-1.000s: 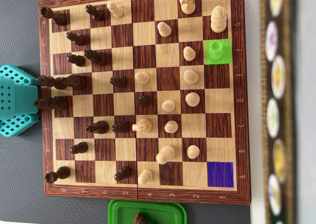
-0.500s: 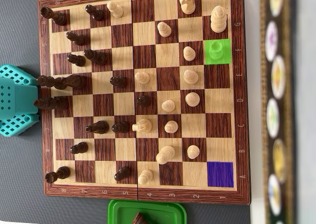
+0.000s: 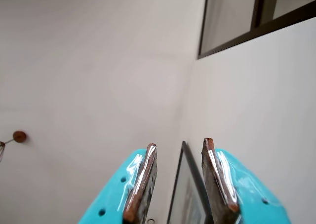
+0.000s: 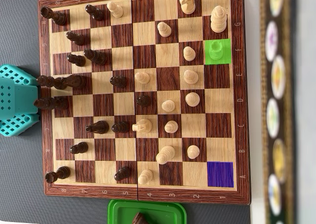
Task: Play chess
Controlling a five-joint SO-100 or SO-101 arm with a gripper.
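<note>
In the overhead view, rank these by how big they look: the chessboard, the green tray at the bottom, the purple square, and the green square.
1. chessboard
2. green tray, partly cut off
3. purple square and green square: alike, not ranked

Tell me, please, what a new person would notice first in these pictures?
In the overhead view, the wooden chessboard fills the frame, with one bright green square over a piece near the right edge and one purple square at the lower right corner. In the wrist view, the turquoise hand is open, pointing at walls.
</note>
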